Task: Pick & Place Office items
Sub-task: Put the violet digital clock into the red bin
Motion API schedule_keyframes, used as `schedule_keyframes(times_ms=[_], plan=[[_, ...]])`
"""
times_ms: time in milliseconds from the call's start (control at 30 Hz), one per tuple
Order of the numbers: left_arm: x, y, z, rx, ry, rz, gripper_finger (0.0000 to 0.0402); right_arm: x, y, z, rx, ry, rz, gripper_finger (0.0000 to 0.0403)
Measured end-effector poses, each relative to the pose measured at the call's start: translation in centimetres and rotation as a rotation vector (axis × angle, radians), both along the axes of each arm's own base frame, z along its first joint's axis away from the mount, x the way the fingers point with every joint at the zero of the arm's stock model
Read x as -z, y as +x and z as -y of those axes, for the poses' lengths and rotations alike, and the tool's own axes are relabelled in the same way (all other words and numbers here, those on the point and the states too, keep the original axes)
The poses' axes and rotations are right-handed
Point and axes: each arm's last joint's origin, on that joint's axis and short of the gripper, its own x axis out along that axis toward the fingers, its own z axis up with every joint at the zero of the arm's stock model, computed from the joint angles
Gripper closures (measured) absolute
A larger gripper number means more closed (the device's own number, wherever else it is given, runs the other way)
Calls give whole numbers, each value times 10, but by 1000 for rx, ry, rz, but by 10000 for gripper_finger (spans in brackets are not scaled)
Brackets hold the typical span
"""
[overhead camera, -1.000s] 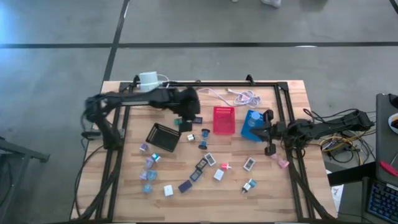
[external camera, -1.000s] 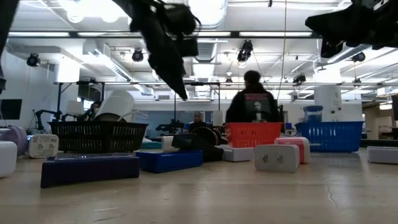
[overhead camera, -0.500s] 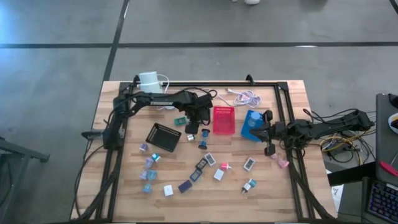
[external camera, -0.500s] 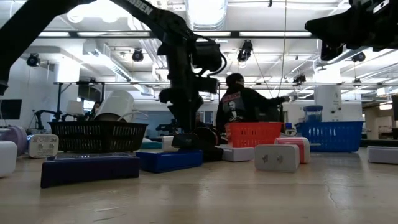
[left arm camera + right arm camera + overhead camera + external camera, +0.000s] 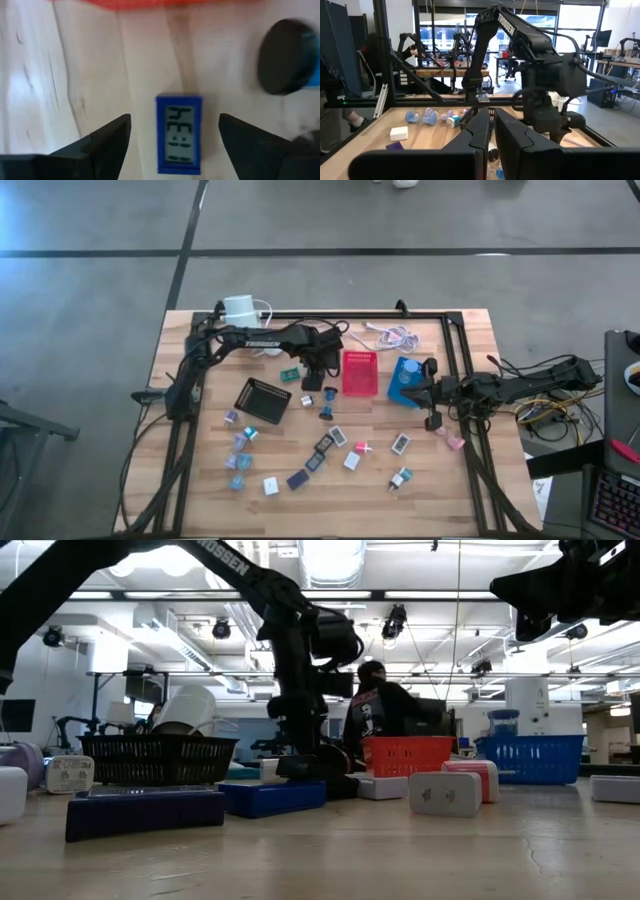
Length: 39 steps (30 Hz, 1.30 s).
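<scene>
A small blue digital clock [image 5: 179, 134], one of the office items, lies flat on the wood next to the red tray [image 5: 359, 372]. My left gripper [image 5: 174, 120] points down over it, open, one finger on either side of the clock and clear of it. In the high view the left gripper [image 5: 312, 380] covers the clock. Other small office items [image 5: 320, 450] lie scattered over the near half of the table. My right gripper [image 5: 490, 122] is shut and level, waiting above the table's right side [image 5: 425, 387].
A black tray [image 5: 262, 400], the red tray and a blue tray [image 5: 405, 380] stand in a row across the table's middle. A white cylinder [image 5: 239, 309] and a coiled white cable [image 5: 393, 336] sit at the far edge. A black round piece [image 5: 286, 56] lies close beside the clock.
My left gripper has come down from well above the table to just over the wood, shifting a little toward the red tray and the near edge. Its fingers have opened on the way. The clock and the other items have stayed where they were.
</scene>
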Motion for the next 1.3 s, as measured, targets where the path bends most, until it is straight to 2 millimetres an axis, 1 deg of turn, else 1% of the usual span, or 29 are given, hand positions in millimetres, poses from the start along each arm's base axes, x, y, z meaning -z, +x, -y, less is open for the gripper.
schedule_keyframes(times_ms=[233, 400, 467, 533, 667, 700, 833, 900, 967, 1033, 1133, 1200, 1300], plan=[[20, 1, -3, -1, -18, -41, 99, 0, 0, 0, 4, -3, 1, 381], [22, 2, -4, 0, -5, -46, 106, 0, 0, 0, 7, -5, -4, 381], [22, 2, -4, 1, -7, -46, 125, 0, 0, 0, 8, -8, -5, 381], [22, 2, -4, 1, -9, -50, 157, 0, 0, 0, 7, -8, -5, 381], [23, 2, -3, 3, -9, -51, 250, 0, 0, 0, 7, -6, -5, 381], [22, 2, -4, 11, -5, -45, 258, 0, 0, 0, 7, -4, -5, 381], [20, 2, -4, 36, 10, -44, 257, 0, 0, 0, 7, -3, -5, 381], [16, -1, -3, 34, 6, -55, 257, 0, 0, 0, 6, 0, -4, 381], [6, -6, -2, 29, -12, -59, 257, 0, 0, 0, 6, 0, -4, 381], [-12, -9, -1, 30, -24, -17, 257, 0, 0, 0, 6, 0, -4, 381], [-40, -20, 5, 23, -47, 60, 257, 0, 0, 0, 6, -4, -5, 381], [-53, -30, 11, 31, -74, 125, 257, 1, 0, 0, 6, -4, -7, 381], [-79, -52, 20, 56, -116, 291, 257, 1, 0, 0, 5, -5, -14, 381]])
